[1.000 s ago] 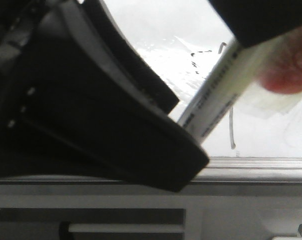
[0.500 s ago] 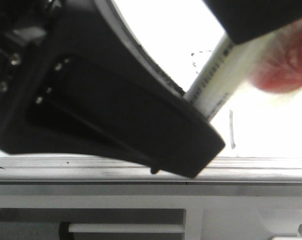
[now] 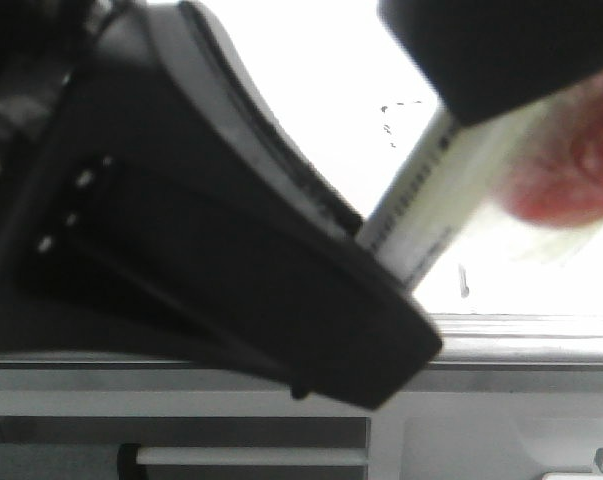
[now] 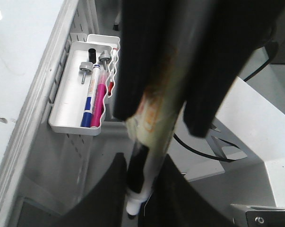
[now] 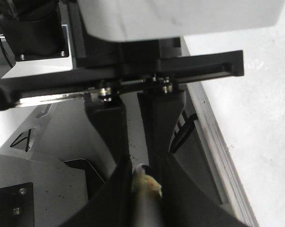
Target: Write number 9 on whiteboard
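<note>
The whiteboard (image 3: pixel 311 70) fills the back of the front view, glaring white. Of the number 9 (image 3: pixel 462 280) I see the low end of a thin vertical stroke and broken black dashes higher up; the rest is hidden. A white marker pen (image 3: pixel 431 200) slants across it. My right gripper (image 3: pixel 481 95) is shut on its upper part, and my left gripper (image 3: pixel 386 262) is shut on its lower end. In the left wrist view the pen (image 4: pixel 147 165) sits between the left gripper's (image 4: pixel 142 201) jaws. In the right wrist view the right gripper (image 5: pixel 144 176) clamps the pen (image 5: pixel 147 187).
A grey metal ledge (image 3: pixel 526 335) runs below the board. A white tray (image 4: pixel 66 106) with several markers hangs beside the board's edge (image 4: pixel 14 56). A blurred red patch (image 3: pixel 571 175) shows beside the right gripper. The board also shows in the right wrist view (image 5: pixel 260 109).
The left gripper rose, then dropped back lower and left. The right gripper and pen shifted left and down, now covering more of the vertical stroke.
</note>
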### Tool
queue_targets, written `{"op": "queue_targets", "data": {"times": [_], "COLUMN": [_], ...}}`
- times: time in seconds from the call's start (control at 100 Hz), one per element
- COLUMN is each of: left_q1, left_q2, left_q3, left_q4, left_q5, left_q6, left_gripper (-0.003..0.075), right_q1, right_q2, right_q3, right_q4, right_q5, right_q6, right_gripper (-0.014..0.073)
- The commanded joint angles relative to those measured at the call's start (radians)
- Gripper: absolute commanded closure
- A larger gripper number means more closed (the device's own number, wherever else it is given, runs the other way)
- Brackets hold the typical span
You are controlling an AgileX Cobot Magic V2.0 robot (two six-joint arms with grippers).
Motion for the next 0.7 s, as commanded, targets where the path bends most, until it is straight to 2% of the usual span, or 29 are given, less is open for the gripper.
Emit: {"op": "queue_targets", "data": {"times": [0.0,0.07,0.25,0.31,0.43,0.49,0.56,0.63,0.64,0.66,0.69], "left_q1": [-0.001,-0.001,-0.001,-0.001,-0.001,-0.001,-0.001,-0.001,-0.001,-0.001,-0.001], "left_q2": [-0.016,-0.018,-0.022,-0.022,-0.022,-0.022,-0.022,-0.022,-0.022,-0.022,-0.022], "left_q3": [-0.013,0.002,0.029,0.039,0.041,0.041,0.045,0.054,0.056,0.058,0.059], "left_q4": [-0.085,-0.088,-0.088,-0.088,-0.086,-0.086,-0.086,-0.088,-0.088,-0.090,-0.092], "left_q5": [-0.027,-0.027,-0.025,-0.025,-0.025,-0.033,-0.078,-0.159,-0.178,-0.210,-0.249], "left_q6": [-0.021,-0.021,-0.021,-0.021,-0.029,-0.036,-0.078,-0.143,-0.151,-0.177,-0.227], "left_gripper": [0.0741,0.0741,0.0741,0.0741,0.0741,0.0741,0.0741,0.0741,0.0741,0.0741,0.0741], "right_q1": [0.002,0.002,0.002,0.000,0.000,0.000,0.000,0.000,0.000,0.000,0.000], "right_q2": [0.002,0.002,-0.027,-0.051,-0.101,-0.133,-0.170,-0.204,-0.211,-0.219,-0.228], "right_q3": [-0.028,-0.028,-0.049,-0.066,-0.100,-0.112,-0.117,-0.117,-0.117,-0.117,-0.117], "right_q4": [0.020,0.002,-0.137,-0.204,-0.352,-0.446,-0.535,-0.599,-0.608,-0.622,-0.630], "right_q5": [-0.061,-0.061,-0.065,-0.066,-0.067,-0.063,-0.053,-0.025,-0.016,0.000,0.023], "right_q6": [-0.005,-0.005,-0.003,0.010,0.118,0.198,0.302,0.382,0.397,0.406,0.412], "right_gripper": [0.0615,0.0518,0.0172,0.0125,0.0123,0.0141,0.0241,0.0425,0.0491,0.0537,0.0650]}}
